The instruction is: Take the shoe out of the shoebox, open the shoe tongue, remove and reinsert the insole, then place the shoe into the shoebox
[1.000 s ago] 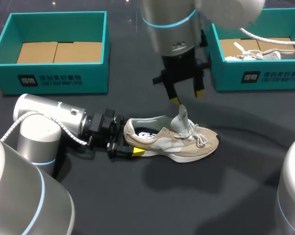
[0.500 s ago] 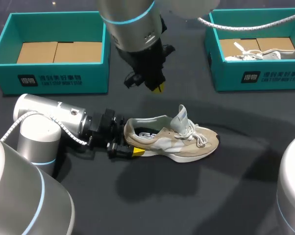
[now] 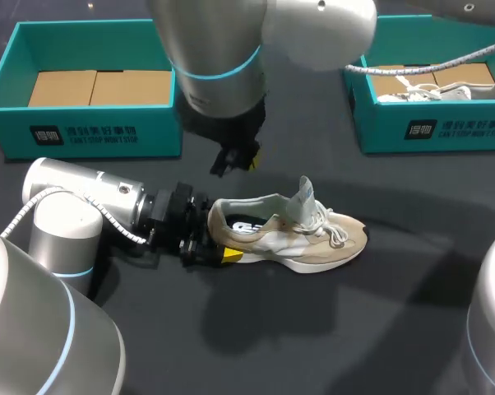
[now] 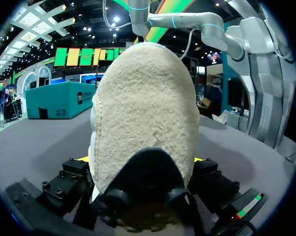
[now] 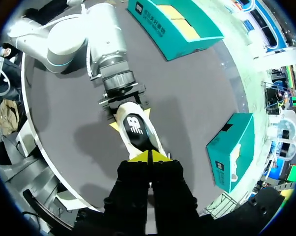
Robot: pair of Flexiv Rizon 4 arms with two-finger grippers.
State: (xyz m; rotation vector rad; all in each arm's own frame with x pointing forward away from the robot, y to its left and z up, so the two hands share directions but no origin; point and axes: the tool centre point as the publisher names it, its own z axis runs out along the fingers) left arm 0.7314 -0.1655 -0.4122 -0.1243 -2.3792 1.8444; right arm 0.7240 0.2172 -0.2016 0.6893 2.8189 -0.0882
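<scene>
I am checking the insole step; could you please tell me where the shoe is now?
In the head view the shoe stands on its sole mid-table, its heel clamped by the left gripper, with the right gripper hanging above its heel end.

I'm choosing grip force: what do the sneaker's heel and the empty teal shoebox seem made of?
The sneaker heel: probably beige suede or brushed textile, matte, with a fuzzy nap. The empty teal shoebox: likely printed cardboard, with smooth matte walls and plain brown board inside.
</scene>
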